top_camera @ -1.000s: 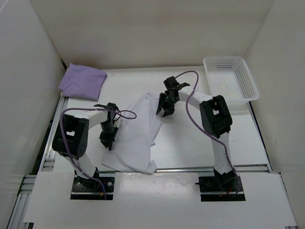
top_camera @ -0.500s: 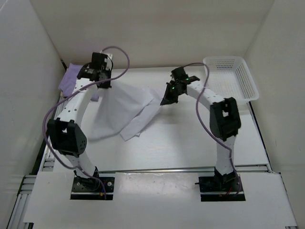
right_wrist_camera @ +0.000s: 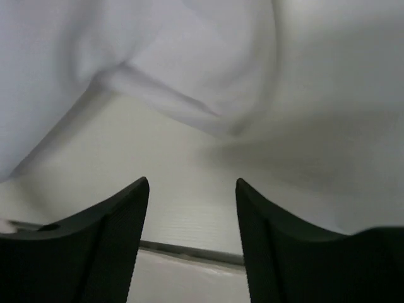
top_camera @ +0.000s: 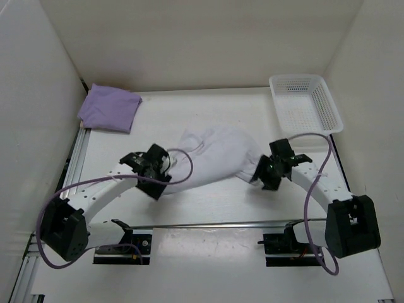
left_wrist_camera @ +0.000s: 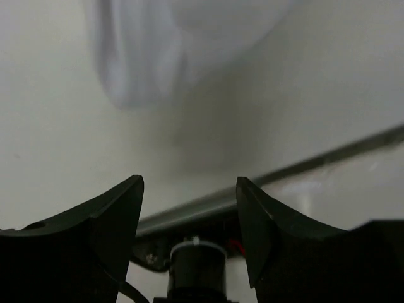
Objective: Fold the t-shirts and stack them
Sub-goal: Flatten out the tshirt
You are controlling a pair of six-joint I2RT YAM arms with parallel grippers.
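Observation:
The white t-shirt (top_camera: 214, 159) lies in a rumpled oblong on the middle of the table. My left gripper (top_camera: 156, 187) sits at its near left end and my right gripper (top_camera: 262, 179) at its near right end. In the left wrist view the gripper (left_wrist_camera: 189, 192) is open with nothing between its fingers, and the white t-shirt (left_wrist_camera: 145, 57) is a blur ahead. The right gripper (right_wrist_camera: 192, 192) is open too, just short of the white t-shirt's (right_wrist_camera: 208, 57) edge. A lavender t-shirt (top_camera: 108, 107) lies folded at the back left.
A white perforated basket (top_camera: 322, 120) stands at the back right corner. White walls close in the left, back and right sides. A metal rail (top_camera: 221, 223) runs along the table's near edge, on the near side of both grippers.
Both arms swung from the back of the table toward the near edge, dragging the white t-shirt along. Both grippers, shut on it half a second ago, have let go and stand open.

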